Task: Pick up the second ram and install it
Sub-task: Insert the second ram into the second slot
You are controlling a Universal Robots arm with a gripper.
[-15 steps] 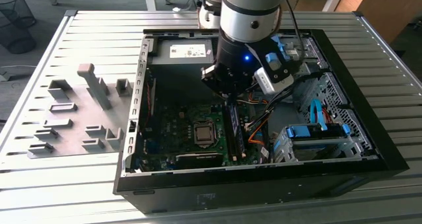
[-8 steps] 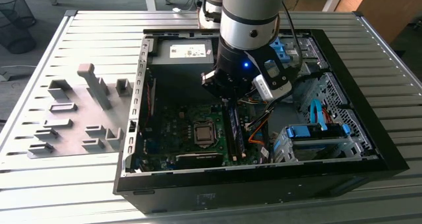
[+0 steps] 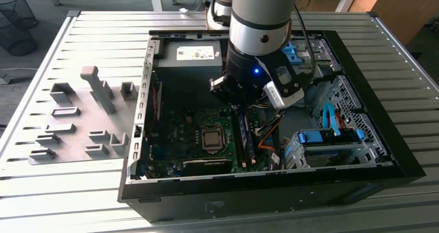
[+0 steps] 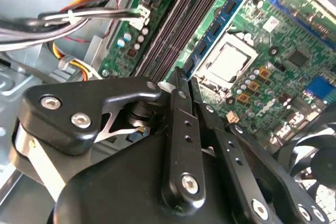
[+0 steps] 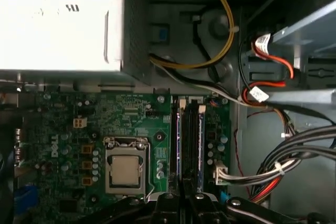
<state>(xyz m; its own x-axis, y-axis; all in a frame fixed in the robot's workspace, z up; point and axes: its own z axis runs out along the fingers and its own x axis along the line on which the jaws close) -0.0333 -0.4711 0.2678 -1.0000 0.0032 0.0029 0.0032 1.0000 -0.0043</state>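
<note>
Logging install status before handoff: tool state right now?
Tool: almost closed; it hangs over the ram slots on the motherboard.

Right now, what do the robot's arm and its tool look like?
The arm is a thick silver-grey tube with black joint bands and a round dark cap on its side. Below it sits a black wrist block with a small blue light and a white and grey module clipped alongside. The tool is matte black metal: linked bars, silver screws, narrow drilled fingers.
</note>
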